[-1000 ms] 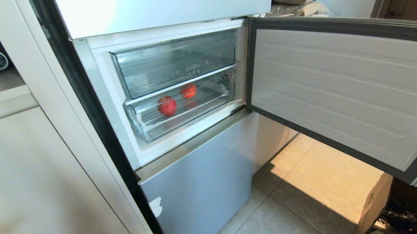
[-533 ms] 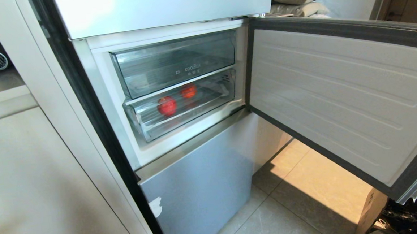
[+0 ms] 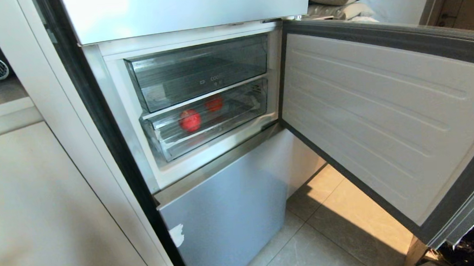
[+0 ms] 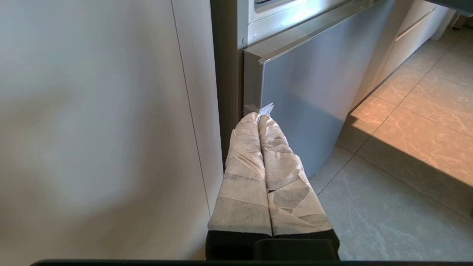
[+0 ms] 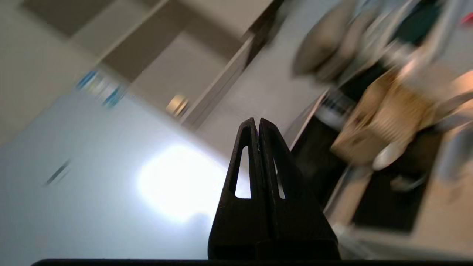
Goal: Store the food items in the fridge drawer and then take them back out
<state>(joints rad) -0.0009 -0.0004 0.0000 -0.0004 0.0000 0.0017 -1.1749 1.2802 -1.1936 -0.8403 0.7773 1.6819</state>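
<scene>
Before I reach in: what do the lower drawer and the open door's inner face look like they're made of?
The fridge drawer looks like clear, glossy hard plastic: both red fruits show through its front. The open door's inner liner looks like matte off-white moulded plastic with shallow ribs, edged by a dark grey seal, probably rubber.

left pincer [image 4: 258, 120] closed, right pincer [image 5: 257, 123] closed, empty

bright daylight, sunlit floor [image 3: 361, 216] patch, glare on the door [image 5: 111, 192], right wrist view motion-blurred.
</scene>
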